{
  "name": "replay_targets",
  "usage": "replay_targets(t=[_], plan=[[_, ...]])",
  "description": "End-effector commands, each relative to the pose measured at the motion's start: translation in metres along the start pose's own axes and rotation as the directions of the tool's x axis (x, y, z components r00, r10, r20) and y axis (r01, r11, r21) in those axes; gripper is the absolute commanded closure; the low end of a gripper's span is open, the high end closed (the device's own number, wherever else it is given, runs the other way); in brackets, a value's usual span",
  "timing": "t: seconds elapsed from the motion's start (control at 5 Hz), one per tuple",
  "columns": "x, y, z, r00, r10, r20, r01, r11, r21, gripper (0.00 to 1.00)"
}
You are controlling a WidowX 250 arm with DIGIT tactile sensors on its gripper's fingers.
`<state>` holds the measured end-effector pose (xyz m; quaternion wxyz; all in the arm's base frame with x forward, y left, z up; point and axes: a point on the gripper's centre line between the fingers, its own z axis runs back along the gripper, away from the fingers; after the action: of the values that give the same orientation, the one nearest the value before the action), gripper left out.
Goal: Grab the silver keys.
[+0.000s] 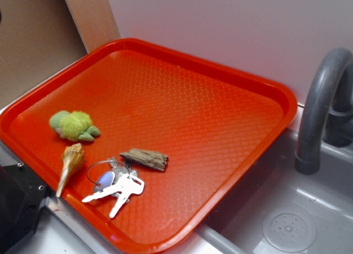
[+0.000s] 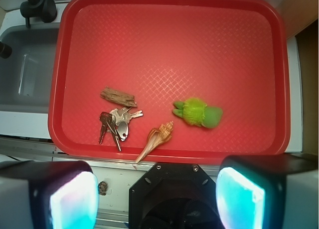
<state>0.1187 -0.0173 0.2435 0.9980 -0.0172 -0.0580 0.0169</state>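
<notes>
Keys are what the robot wants: the silver keys (image 1: 117, 186) lie flat on the red tray (image 1: 182, 94), near its front edge, by the corner next to the sink (image 1: 287, 221). A brown wood chip (image 1: 144, 158) sits just behind them and a tan seashell (image 1: 69, 164) just beside. A green soft toy (image 1: 73, 125) is farther off. The gripper (image 2: 156, 199) hangs high above the tray's front edge, fingers wide apart and empty, so it can drop over the keys

You see only the 2 fingers (image 2: 75, 199) of the gripper (image 2: 157, 199), cropped by the wrist view's bottom edge. The exterior view crops the faucet (image 1: 322, 107) at right. The green plush toy (image 2: 198, 113) blurs.
</notes>
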Motion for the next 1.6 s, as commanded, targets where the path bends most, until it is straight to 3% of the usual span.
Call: replay_targets(t=[0.0, 0.2, 0.4, 0.6, 1.0, 1.2, 1.4], plan=[[0.0, 0.0, 0.0, 1.0, 0.0, 0.0, 0.0, 1.0, 0.0, 0.0], [0.012, -0.037, -0.017, 0.973, -0.229, -0.021, 0.229, 0.973, 0.005, 0.0], [0.008, -0.075, -0.036, 0.91, -0.413, -0.028, 0.413, 0.911, -0.003, 0.0], [-0.006, -0.087, -0.059, 0.842, -0.539, -0.006, 0.539, 0.841, -0.049, 0.0], [-0.02, -0.065, -0.12, 0.819, -0.573, -0.006, 0.573, 0.819, 0.025, 0.0], [-0.008, -0.064, -0.15, 0.799, -0.601, 0.021, 0.6, 0.799, 0.034, 0.0], [0.007, -0.069, -0.185, 0.736, -0.673, 0.071, 0.675, 0.738, -0.006, 0.0]])
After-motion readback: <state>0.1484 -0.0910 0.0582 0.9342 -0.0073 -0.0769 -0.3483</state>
